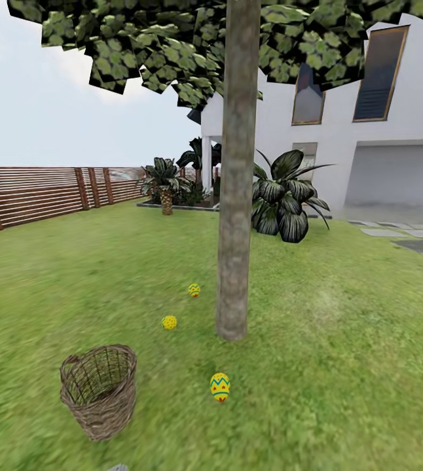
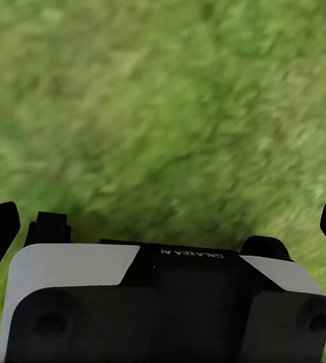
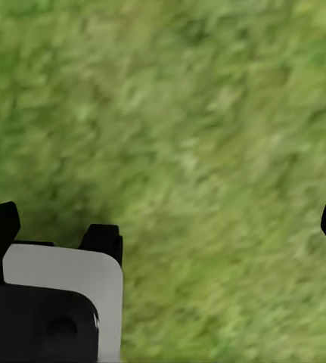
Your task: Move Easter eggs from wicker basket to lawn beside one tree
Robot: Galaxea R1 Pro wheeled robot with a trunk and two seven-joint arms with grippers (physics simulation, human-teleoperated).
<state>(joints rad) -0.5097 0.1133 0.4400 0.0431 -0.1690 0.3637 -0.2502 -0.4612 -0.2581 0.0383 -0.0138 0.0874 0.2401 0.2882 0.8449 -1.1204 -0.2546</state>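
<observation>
On the lawn (image 1: 342, 366) by the tree (image 1: 236, 216), three yellow zigzag-striped Easter eggs (image 1: 220, 386), wicker basket (image 1: 99, 390) upright nearby, left gripper (image 2: 163, 227) and right gripper (image 3: 166, 227) both spread apart over grass.

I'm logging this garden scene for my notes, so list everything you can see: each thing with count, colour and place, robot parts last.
eggs: three, yellow with patterns, on the grass near the trunk's base
basket: one, brown wicker, upright on the grass, nothing visible inside
tree: one, grey-brown trunk, green leaves, centre
grass: green, across the ground
fence: one, brown slats, left
house: one, white, right
leafy plants: several, dark green, by the house
paving slabs: several, grey, far right
left claw: black fingers spread, over grass, holding nothing
right claw: black fingers spread, over grass, holding nothing
</observation>
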